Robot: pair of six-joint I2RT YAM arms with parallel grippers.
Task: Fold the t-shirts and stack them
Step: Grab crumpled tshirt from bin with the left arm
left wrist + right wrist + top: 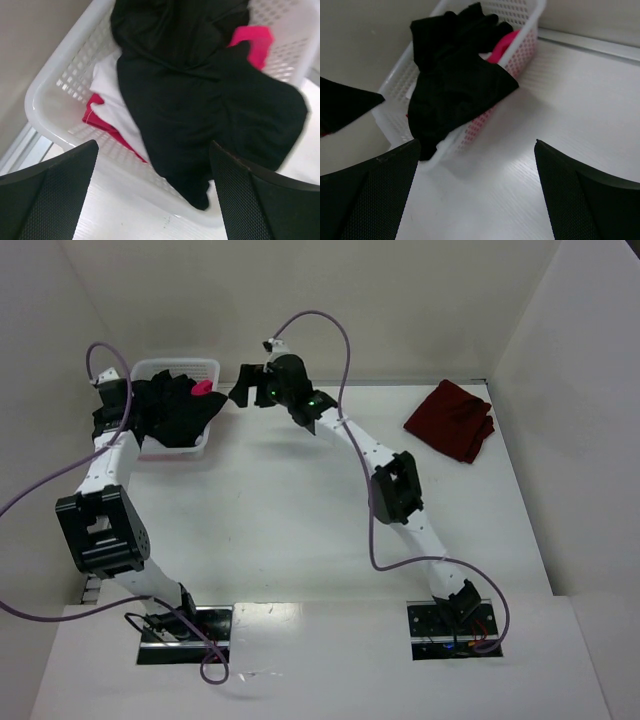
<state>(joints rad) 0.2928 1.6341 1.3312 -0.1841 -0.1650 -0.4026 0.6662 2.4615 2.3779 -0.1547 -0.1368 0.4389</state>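
1. Left gripper (154, 150), jaws apart and empty, hangs over the basket (50, 100).
2. Right gripper (477, 145), equally spread, faces it.
3. Black t-shirt (200, 100) drapes over the basket rim; maroon t-shirt (452, 420) lies folded on the table (300, 520), well apart.

- The far left corner of the table (290, 530) is filled by the basket (186, 364), overhung by the black t-shirt (178, 412).
- The far right corner is occupied by the maroon t-shirt (450, 420).
- Bare surface is left between.
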